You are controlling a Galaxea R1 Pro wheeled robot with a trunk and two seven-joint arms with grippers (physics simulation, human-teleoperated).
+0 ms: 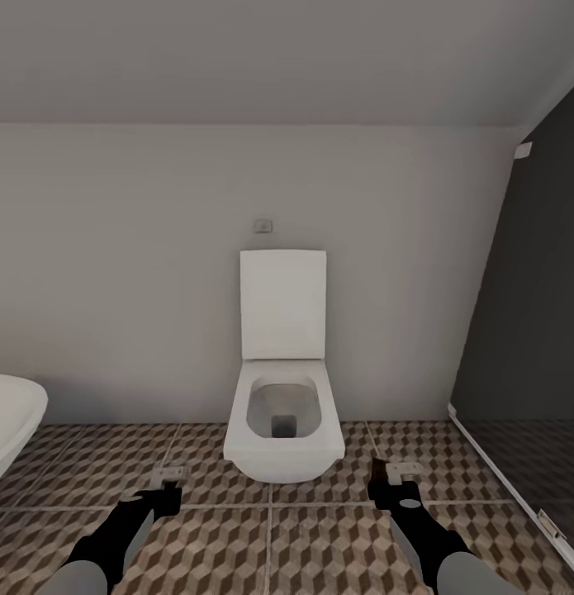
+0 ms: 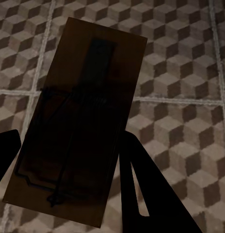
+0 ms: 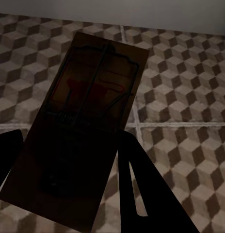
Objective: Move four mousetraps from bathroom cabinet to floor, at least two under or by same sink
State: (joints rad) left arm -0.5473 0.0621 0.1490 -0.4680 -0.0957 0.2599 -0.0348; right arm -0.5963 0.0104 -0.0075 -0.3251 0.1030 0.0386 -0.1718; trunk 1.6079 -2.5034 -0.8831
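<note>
Claws (image 1: 164,487) (image 1: 396,486) each pinch a mousetrap (image 2: 78,126) (image 3: 78,126) before the toilet (image 1: 282,430); we risk dropping them far from the sink (image 1: 10,421).

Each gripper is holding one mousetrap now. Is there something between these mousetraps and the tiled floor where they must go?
Nothing visible does. Both wrist views show only bare floor tiles beneath the left mousetrap and the right mousetrap. The toilet stands between the arms, farther ahead, and a sink edge lies beyond the left gripper.
</note>
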